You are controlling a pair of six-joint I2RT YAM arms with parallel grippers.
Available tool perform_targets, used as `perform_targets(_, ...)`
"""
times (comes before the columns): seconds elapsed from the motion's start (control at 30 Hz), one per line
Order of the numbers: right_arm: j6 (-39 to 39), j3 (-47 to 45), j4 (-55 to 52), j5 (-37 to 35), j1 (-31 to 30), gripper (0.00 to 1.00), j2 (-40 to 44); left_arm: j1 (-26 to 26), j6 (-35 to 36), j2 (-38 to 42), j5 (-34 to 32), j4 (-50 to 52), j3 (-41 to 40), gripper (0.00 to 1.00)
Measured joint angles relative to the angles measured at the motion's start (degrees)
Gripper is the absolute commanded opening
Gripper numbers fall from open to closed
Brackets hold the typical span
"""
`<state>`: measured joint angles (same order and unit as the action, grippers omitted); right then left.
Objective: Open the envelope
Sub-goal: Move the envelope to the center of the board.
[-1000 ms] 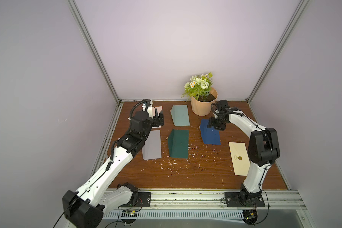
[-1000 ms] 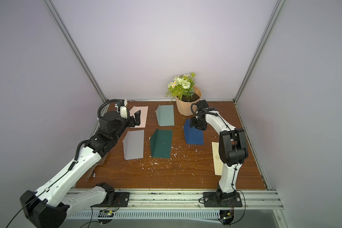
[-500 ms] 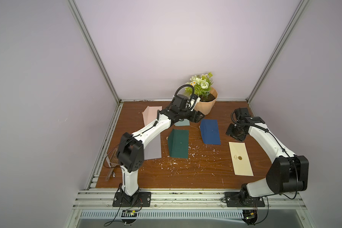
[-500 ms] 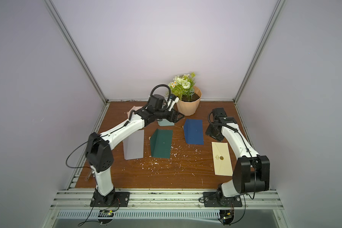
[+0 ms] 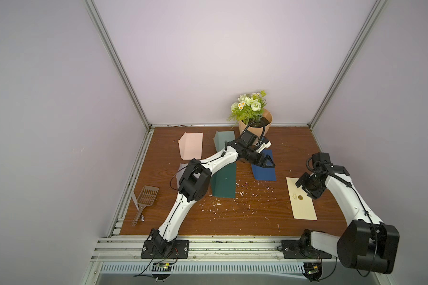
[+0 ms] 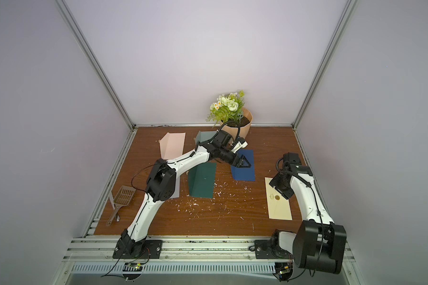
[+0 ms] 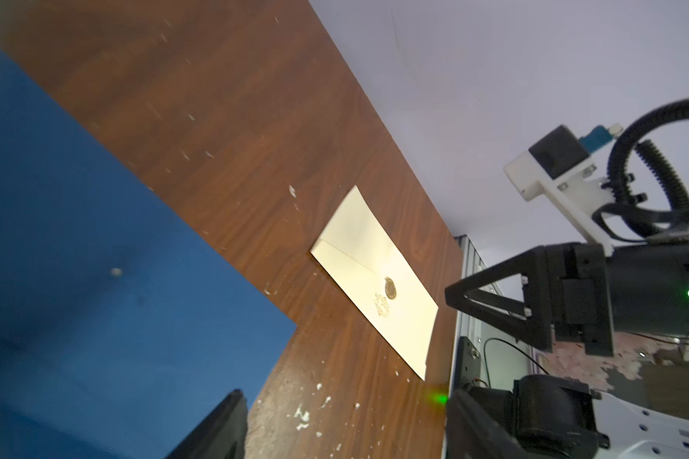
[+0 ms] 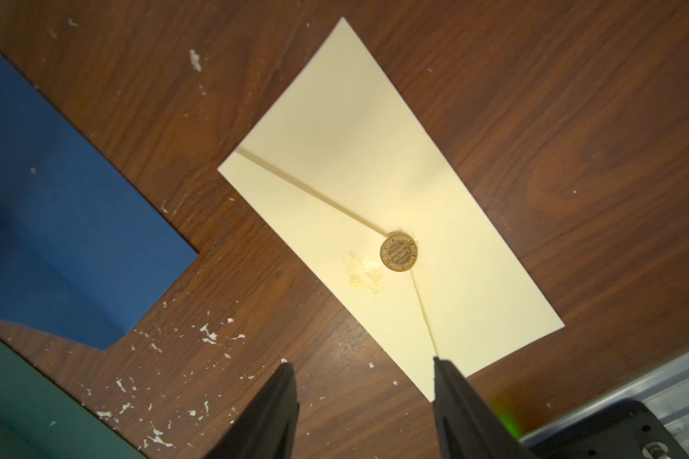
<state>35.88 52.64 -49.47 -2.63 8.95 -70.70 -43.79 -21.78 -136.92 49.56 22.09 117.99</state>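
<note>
My right jaws are spread with nothing between them, over the far end of the cream envelope [image 8: 374, 179]. It lies flat and shut near the right edge of the desk [image 5: 245, 217], its gold seal [image 8: 399, 253] in place. Half a second ago these jaws were beyond that end. My left jaws, also spread and empty, are now above the blue envelope [image 5: 265, 174]; before, they were further left.
</note>
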Motion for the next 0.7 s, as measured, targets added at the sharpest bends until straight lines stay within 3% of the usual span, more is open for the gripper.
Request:
perform_targets(0.2,-2.6,-1.0,1.8,2.3,7.2,0.60,-2.8,-2.5,-0.3,-1.0,1.2,2.1,0.0,0.79)
perform_targets(0.47,-5.1,-6.1,7.6,4.9,7.5,0.59,-9.6,-2.3,1.0,-0.8,-0.9,4.4,0.0,0.77)
perform_targets(0.7,-6.6,-9.7,10.4,6.3,7.5,0.58,-10.3,-1.9,2.8,1.1,-4.1,6.3,-1.0,0.76)
